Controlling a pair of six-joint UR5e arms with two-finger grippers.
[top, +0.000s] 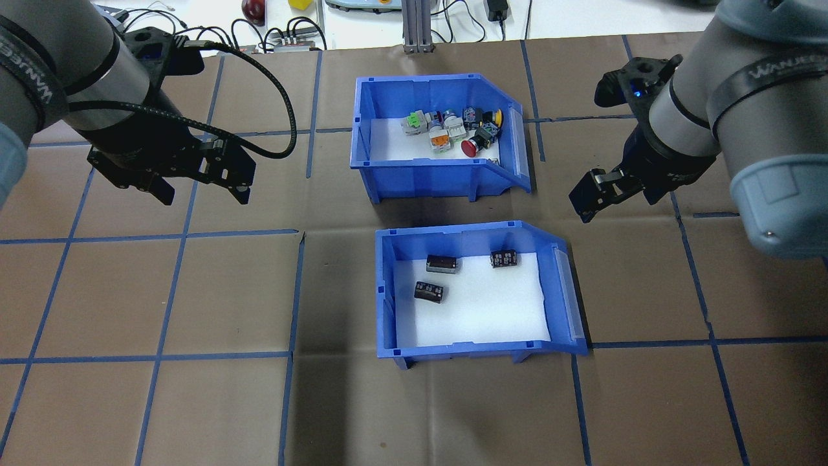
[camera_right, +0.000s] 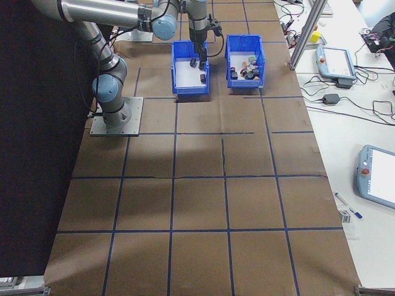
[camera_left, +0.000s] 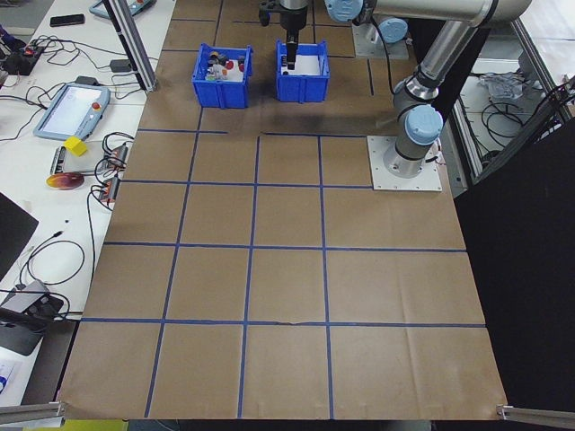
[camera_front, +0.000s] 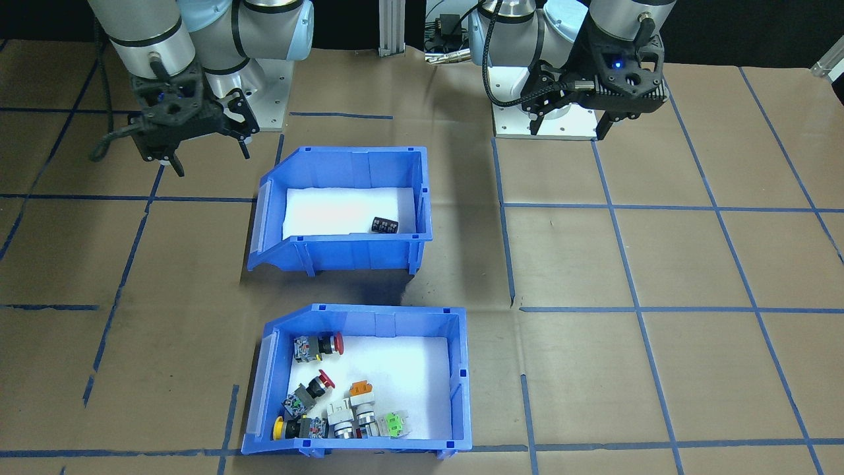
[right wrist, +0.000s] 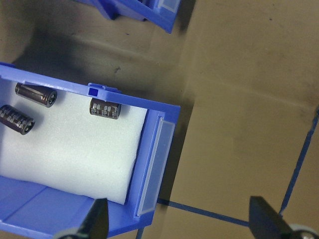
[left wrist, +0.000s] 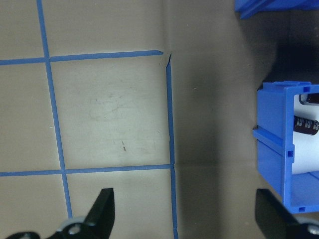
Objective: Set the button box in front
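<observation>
From the front I count two bins: the button box (camera_front: 359, 382) nearest the camera, the cylinder bin (camera_front: 343, 211) behind showing one cylinder. Overhead I see three cylinders (top: 443, 264); left gripper (top: 200, 184) and right gripper (top: 598, 194) spread, empty.

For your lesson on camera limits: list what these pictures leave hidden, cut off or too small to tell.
- Front-facing view: the near wall of the cylinder bin hides all but one dark cylinder.
- Left wrist view: the button box is cut off by the top edge.
- Exterior left view: the push-buttons are too small to tell apart.
</observation>
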